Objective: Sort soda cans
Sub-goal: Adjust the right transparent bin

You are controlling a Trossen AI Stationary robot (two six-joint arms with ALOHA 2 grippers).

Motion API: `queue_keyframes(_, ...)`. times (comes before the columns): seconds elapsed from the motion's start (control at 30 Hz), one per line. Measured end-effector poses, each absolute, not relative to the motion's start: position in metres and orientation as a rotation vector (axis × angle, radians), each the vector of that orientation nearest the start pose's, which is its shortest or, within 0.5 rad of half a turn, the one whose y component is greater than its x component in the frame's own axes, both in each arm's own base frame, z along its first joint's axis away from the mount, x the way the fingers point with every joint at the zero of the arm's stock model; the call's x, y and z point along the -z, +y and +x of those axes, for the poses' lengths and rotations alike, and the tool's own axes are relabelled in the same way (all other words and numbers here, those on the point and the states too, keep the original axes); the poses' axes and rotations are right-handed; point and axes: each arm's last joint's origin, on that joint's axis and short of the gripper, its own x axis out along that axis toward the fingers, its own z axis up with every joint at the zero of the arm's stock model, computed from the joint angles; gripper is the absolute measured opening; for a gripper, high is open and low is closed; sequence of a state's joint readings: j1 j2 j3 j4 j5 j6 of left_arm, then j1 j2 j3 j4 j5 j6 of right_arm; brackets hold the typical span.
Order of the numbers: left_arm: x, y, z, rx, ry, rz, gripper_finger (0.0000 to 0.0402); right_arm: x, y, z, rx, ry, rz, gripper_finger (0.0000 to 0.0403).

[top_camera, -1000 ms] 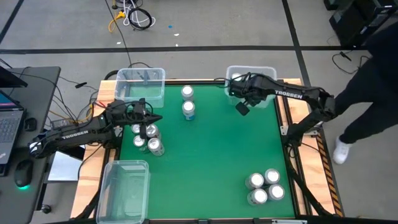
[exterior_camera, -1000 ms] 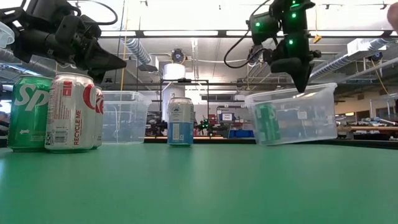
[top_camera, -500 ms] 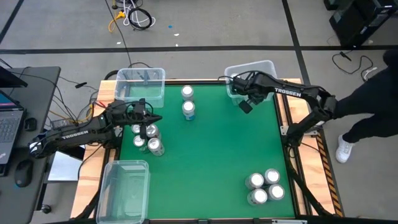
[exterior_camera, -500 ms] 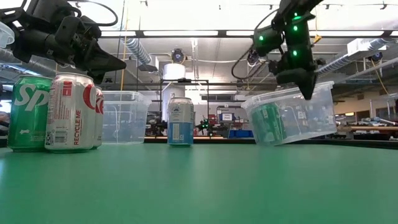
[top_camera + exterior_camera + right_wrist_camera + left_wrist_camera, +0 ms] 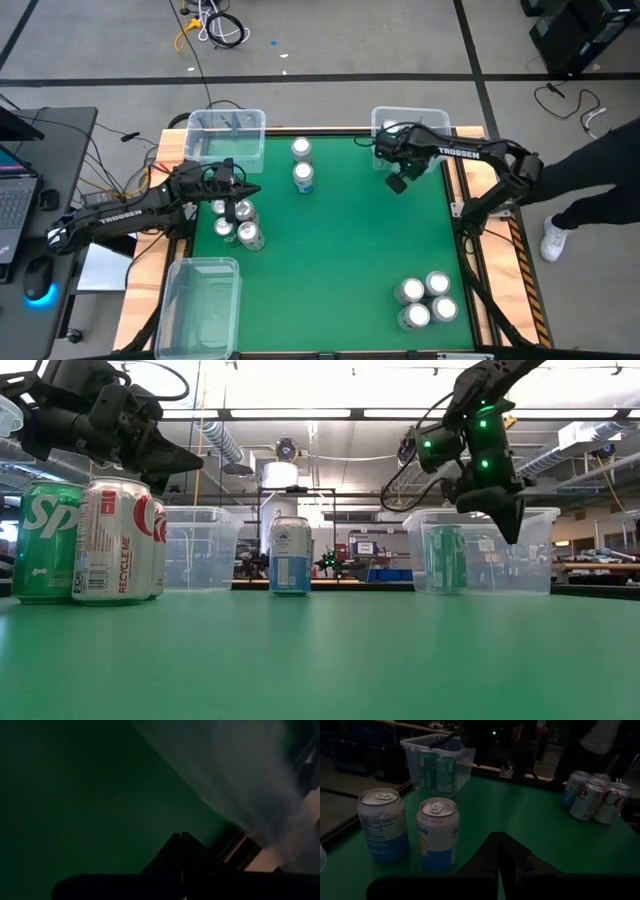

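Your green table (image 5: 340, 250) carried clear bins (image 5: 226, 135) at its edges. Your right gripper (image 5: 397, 184), fingers together and empty, hung beside the far-right bin (image 5: 480, 550) containing a green can (image 5: 445, 560). Your left gripper (image 5: 250, 192), also closed on nothing, hovered above four cans (image 5: 238, 222); two cans (image 5: 302, 163) stood mid-far, four (image 5: 425, 300) near-right.

soda cans (image 5: 120, 540) – thin metal, glossy printed sides, bright silver tops | clear bin (image 5: 478, 550) – see-through plastic, smooth, faintly cloudy | surface (image 5: 340, 250) – matt green covering, fine-grained, edged in pale wood | arms – dark matt casing | floor (image 5: 330, 40) – smooth grey concrete look
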State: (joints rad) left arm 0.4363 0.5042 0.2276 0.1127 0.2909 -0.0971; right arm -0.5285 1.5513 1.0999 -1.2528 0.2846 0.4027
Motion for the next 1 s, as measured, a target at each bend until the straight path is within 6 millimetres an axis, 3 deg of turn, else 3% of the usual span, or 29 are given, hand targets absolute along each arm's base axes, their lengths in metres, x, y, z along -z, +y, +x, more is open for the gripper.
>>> queue_keyframes(0.6,-0.206,0.05,0.126,-0.154,0.145,-0.167,0.0007,-0.228,-0.156,0.2,0.976,1.574,0.486,0.0)
queue_keyframes(0.77,-0.206,0.05,0.126,-0.155,0.145,-0.167,0.0007,-0.232,-0.153,0.198,0.97,1.583,0.467,0.0)
queue_keyframes(1.0,-0.206,0.05,0.126,-0.155,0.144,-0.168,0.0007,-0.253,-0.134,0.194,0.947,1.459,0.478,0.0)
